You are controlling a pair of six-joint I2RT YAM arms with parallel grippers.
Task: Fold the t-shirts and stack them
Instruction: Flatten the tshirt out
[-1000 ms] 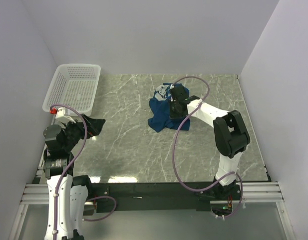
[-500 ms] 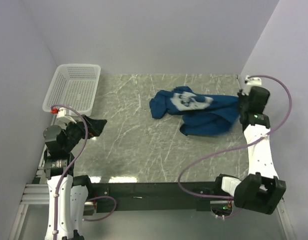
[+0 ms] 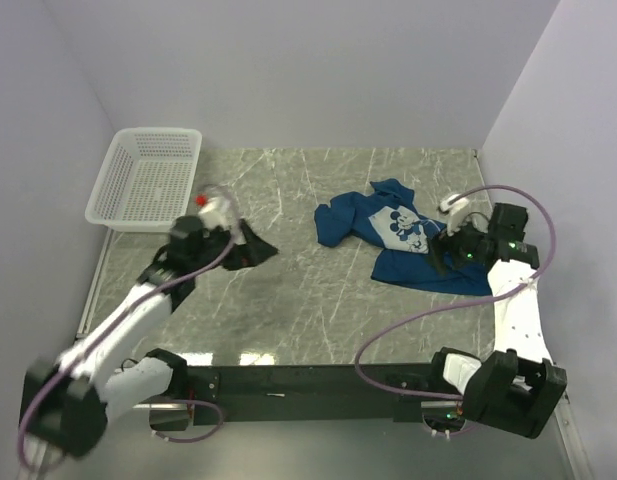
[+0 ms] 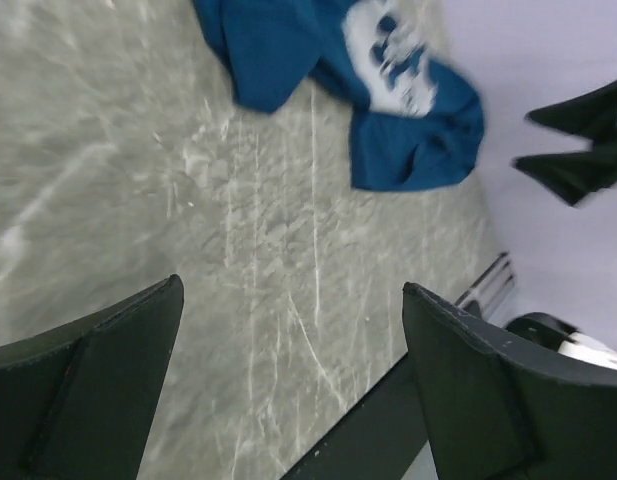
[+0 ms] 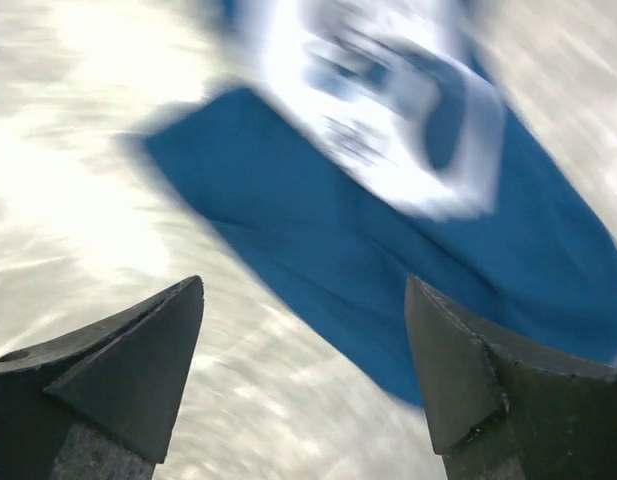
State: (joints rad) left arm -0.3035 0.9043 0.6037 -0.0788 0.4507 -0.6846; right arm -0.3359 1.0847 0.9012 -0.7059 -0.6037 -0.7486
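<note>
One blue t-shirt (image 3: pixel 403 240) lies crumpled on the marble table right of centre, its pale cartoon print facing up. My right gripper (image 3: pixel 440 258) hovers at the shirt's right edge, open. In the right wrist view the t-shirt (image 5: pixel 388 230) lies blurred beyond the right gripper (image 5: pixel 303 280), whose jaws hold nothing. My left gripper (image 3: pixel 258 248) is open over bare table left of the shirt, well apart from it. The left wrist view shows the left gripper (image 4: pixel 291 285) empty, with the t-shirt (image 4: pixel 388 90) far ahead.
A white mesh basket (image 3: pixel 148 178) stands at the table's back left corner. White walls close in the table on three sides. The black front rail (image 3: pixel 308 380) runs along the near edge. The right arm's fingers (image 4: pixel 583 150) show in the left wrist view.
The right gripper opened and let the shirt go; it now lies lower and flatter on the table's right part. The left arm swung from the left edge toward the table's middle.
</note>
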